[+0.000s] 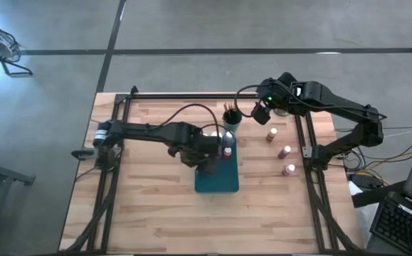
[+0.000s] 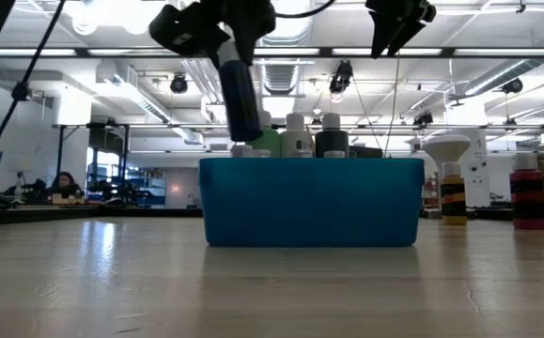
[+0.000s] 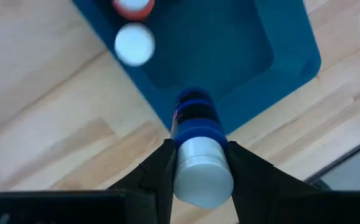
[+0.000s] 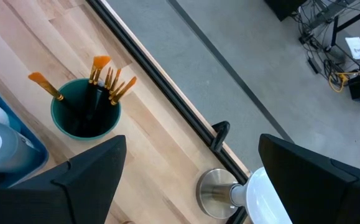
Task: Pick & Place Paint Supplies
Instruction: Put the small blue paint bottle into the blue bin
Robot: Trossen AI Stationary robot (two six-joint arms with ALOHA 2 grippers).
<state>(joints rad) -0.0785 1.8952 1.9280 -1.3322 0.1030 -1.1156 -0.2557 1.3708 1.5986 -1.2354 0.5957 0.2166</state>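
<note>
My left gripper is clamped on a blue bottle with a white cap; the cap sits between my two fingers, and the bottle body projects forward from them. The bottle hangs over the near edge of the teal tray, part above the tray floor and part above the wooden table. In the low view the same bottle is tilted, and its lower end shows just above the tray wall.

Several white-capped bottles already stand in the tray's far end.

My right gripper hangs with its jaws spread wide and empty, above the table's far edge. A teal cup holding brushes stands just beside it. Three small bottles remain on the table to the right of the tray, well apart from my left gripper.
</note>
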